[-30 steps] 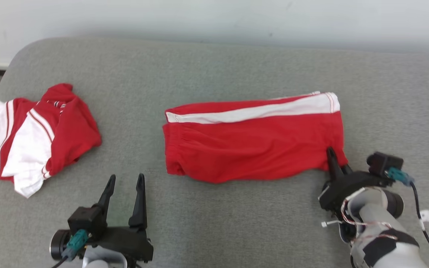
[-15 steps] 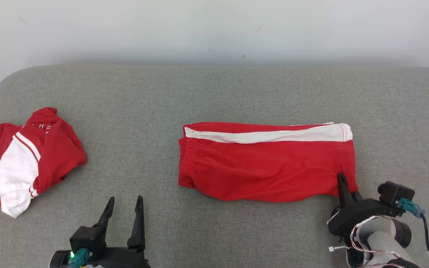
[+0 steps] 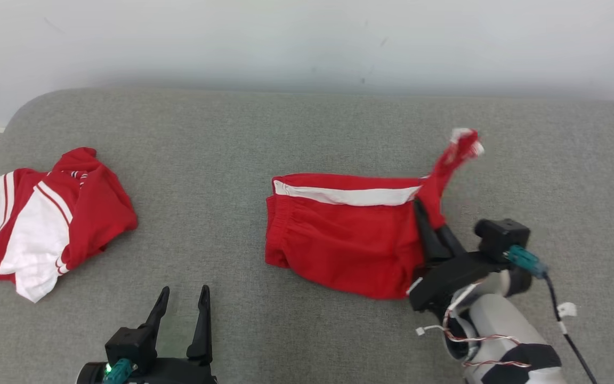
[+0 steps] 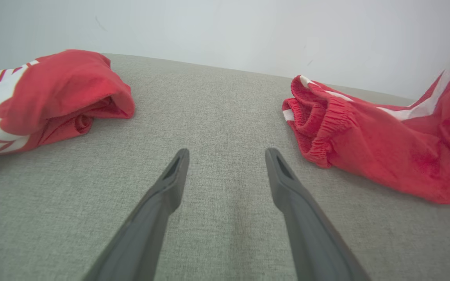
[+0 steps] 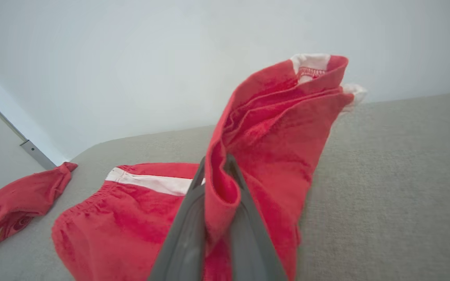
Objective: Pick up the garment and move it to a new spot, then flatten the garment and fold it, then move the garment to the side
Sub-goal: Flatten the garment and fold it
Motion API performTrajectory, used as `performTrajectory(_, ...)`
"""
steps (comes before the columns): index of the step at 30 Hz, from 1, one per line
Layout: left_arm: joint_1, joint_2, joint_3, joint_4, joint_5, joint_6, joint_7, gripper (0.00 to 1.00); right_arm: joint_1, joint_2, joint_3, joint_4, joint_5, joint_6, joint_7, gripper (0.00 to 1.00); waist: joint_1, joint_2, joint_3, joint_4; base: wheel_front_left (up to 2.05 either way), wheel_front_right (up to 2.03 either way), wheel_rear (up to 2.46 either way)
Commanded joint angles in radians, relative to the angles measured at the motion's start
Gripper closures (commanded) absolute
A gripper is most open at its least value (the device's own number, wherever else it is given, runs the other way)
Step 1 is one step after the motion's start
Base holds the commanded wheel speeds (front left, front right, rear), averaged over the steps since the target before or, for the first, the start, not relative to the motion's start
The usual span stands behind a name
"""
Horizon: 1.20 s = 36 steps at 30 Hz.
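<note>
The garment (image 3: pixel 349 234) is a pair of red shorts with a white side stripe, lying on the grey cushioned surface (image 3: pixel 285 133). My right gripper (image 3: pixel 427 221) is shut on the shorts' right leg end and holds it lifted over the rest, so a flap (image 3: pixel 459 146) sticks up. In the right wrist view that red cloth (image 5: pixel 272 128) is pinched between the fingers (image 5: pixel 186 230). My left gripper (image 3: pixel 182 298) stands open near the front edge, left of the shorts and apart from them (image 4: pixel 365 136); in the left wrist view nothing lies between its fingers (image 4: pixel 162 195).
A second red and white garment (image 3: pixel 46 213) lies crumpled at the far left, also in the left wrist view (image 4: pixel 49 93). A pale wall (image 3: pixel 307 42) runs behind the surface. Bare grey fabric lies between the two garments and to the right.
My right gripper has lifted the shorts' right end and carried it leftward over the body, shortening the flat part. The head camera shifted. The left gripper stayed open in place.
</note>
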Motion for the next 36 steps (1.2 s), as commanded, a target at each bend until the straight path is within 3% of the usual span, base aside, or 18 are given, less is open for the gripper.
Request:
performTrajectory(1, 0.018, 0.000, -0.001, 0.004, -0.012, 0.004, -0.003, 0.00, -0.014, 0.014, 0.037, -0.013, -0.001, -0.002, 0.002, 1.00, 0.0000, 0.0000, -0.003, 0.011, 0.00, 0.00, 0.00)
performTrajectory(11, 0.011, -0.001, -0.017, 0.003, -0.024, 0.009, -0.003, 0.00, -0.058, 0.059, 0.280, -0.017, 0.047, -0.002, 0.041, 1.00, 0.0000, 0.0000, 0.001, 0.061, 0.00, 0.00, 0.00)
performTrajectory(18, 0.005, 0.000, -0.022, 0.001, -0.018, 0.016, -0.003, 0.00, -0.068, 0.066, 0.380, 0.037, 0.072, -0.002, 0.030, 1.00, 0.0000, 0.0000, 0.004, 0.070, 0.00, 0.00, 0.00)
performTrajectory(19, 0.004, -0.001, -0.023, 0.001, -0.017, 0.016, -0.003, 0.00, -0.068, 0.067, 0.395, 0.036, 0.087, -0.002, 0.025, 0.88, 0.0000, 0.0000, 0.004, 0.071, 0.00, 0.00, 0.00)
performTrajectory(20, 0.003, -0.001, -0.024, 0.001, -0.016, 0.017, -0.003, 0.00, -0.067, 0.067, 0.412, 0.034, 0.102, -0.002, 0.024, 0.38, 0.0000, 0.0000, 0.004, 0.070, 0.00, 0.00, 0.00)
performTrajectory(21, 0.002, 0.000, -0.023, 0.001, -0.016, 0.018, -0.003, 0.00, -0.066, 0.067, 0.426, 0.032, 0.118, -0.002, 0.021, 0.00, 0.0000, 0.0000, 0.004, 0.069, 0.00, 0.00, 0.00)
performTrajectory(27, 0.005, 0.000, -0.013, 0.002, -0.009, 0.020, -0.003, 0.00, -0.070, 0.066, 0.455, 0.039, 0.192, -0.002, 0.006, 0.00, 0.0000, 0.0000, -0.006, 0.042, 0.00, 0.00, 0.00)
performTrajectory(31, 0.016, -0.001, 0.003, -0.010, 0.010, 0.024, -0.003, 0.00, -0.068, 0.059, 0.342, 0.096, 0.125, -0.002, -0.002, 0.00, 0.0000, 0.0000, -0.017, 0.004, 0.00, 0.00, 0.00)
performTrajectory(36, 0.023, 0.000, 0.027, -0.031, 0.042, 0.028, -0.003, 0.00, 0.013, 0.023, 0.124, 0.026, -0.058, -0.002, 0.000, 0.00, 0.0000, 0.0000, -0.019, -0.038, 0.00, 0.00, 0.00)
